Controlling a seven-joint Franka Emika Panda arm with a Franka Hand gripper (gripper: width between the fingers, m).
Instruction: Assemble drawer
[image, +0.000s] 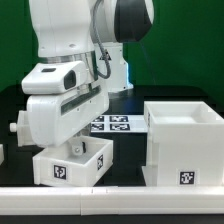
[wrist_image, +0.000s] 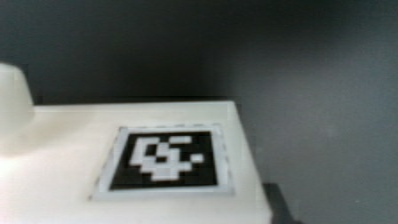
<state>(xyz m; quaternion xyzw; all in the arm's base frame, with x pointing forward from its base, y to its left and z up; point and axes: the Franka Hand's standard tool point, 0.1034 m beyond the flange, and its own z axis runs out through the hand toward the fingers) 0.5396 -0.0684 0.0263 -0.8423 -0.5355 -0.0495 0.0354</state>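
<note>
A small white tray (image: 70, 165) with a square tag on its front stands at the front of the exterior view's left. My gripper (image: 70, 140) is low over it, and a finger shows below the arm's white hand. In the wrist view the tray's white face (wrist_image: 71, 130) with a tag (wrist_image: 169, 158) fills the lower left of the frame, with a rounded white part (wrist_image: 13, 100) at the edge. One dark finger (wrist_image: 278, 205) shows beside the tray's edge. The large boxy casing (image: 185, 145) stands on the exterior view's right, open side up.
The marker board (image: 112, 124) lies on the black table between the tray and the casing. A white knobbed part (image: 14, 128) shows at the far left edge. A white rail (image: 110, 205) runs along the front.
</note>
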